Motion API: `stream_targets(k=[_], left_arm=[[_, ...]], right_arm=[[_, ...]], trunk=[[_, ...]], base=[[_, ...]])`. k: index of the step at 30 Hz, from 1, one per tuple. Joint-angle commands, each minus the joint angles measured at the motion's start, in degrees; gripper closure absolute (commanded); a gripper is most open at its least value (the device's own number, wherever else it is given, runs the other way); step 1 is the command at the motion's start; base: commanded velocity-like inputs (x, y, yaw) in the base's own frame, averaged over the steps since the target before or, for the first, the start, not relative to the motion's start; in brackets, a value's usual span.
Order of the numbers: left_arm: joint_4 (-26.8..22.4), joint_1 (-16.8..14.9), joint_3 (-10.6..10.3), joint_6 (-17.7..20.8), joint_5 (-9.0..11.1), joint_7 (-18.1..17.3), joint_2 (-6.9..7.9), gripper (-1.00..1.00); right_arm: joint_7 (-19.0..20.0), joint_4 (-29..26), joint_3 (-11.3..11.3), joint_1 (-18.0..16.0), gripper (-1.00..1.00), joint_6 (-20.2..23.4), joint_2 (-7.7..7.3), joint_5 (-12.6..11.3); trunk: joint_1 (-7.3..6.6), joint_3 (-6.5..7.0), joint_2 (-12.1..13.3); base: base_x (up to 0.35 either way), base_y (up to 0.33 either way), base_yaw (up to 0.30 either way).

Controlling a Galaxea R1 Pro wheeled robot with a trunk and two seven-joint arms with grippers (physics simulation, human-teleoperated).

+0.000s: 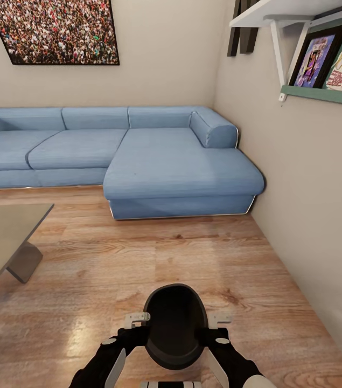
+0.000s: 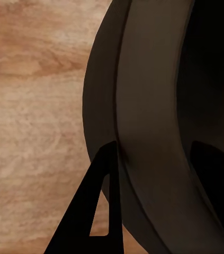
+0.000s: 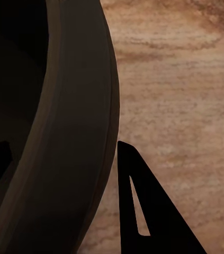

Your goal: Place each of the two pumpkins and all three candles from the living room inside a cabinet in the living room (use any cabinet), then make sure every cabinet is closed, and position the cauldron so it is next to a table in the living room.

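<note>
The black cauldron (image 1: 174, 323) hangs just in front of me above the wood floor, its wide mouth facing up. My left gripper (image 1: 138, 322) is shut on its left rim and my right gripper (image 1: 215, 321) on its right rim. In the left wrist view the cauldron's wall (image 2: 149, 106) runs between the two fingers of the left gripper (image 2: 153, 145), one outside and one inside. The right wrist view has the same grip, the right gripper (image 3: 64, 143) astride the wall (image 3: 74, 106). A corner of the glossy grey table (image 1: 4, 237) lies at the left. Pumpkins, candles and cabinet are out of view.
A blue L-shaped sofa (image 1: 154, 161) fills the far side and the corner. The right wall (image 1: 311, 205) runs close by, carrying a shelf with pictures (image 1: 327, 59). Light wood floor (image 1: 154, 253) lies between the table, the sofa and me.
</note>
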Motion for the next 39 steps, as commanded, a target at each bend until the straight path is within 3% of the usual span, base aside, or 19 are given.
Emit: stream_targets(k=[1,12,28,39], left_arm=[[-0.07,0.01,0.25,0.43,0.38,-0.63,-0.12,1.0],[-0.07,0.01,0.25,0.43,0.38,-0.63,-0.12,1.0],[-0.07,0.01,0.25,0.43,0.31,-0.63,-0.12,1.0],[-0.07,0.01,0.25,0.43,0.35,-0.63,-0.12,1.0]], right_arm=[[2.78,0.25,0.72,0.06,1.0,0.35,0.0,-1.04],[2.78,0.25,0.72,0.04,1.0,0.35,0.0,-1.04],[2.78,0.25,0.8,0.03,1.0,0.35,0.0,-1.04],[2.9,0.2,0.9,0.03,1.0,0.32,0.0,-1.0]], trunk=[[0.0,-0.06,-0.01],[0.0,-0.06,-0.01],[-0.41,3.49,0.2],[-0.41,3.49,0.2]], base=[[0.0,0.0,0.0],[0.0,0.0,0.0],[0.0,0.0,0.0],[0.0,0.0,0.005]])
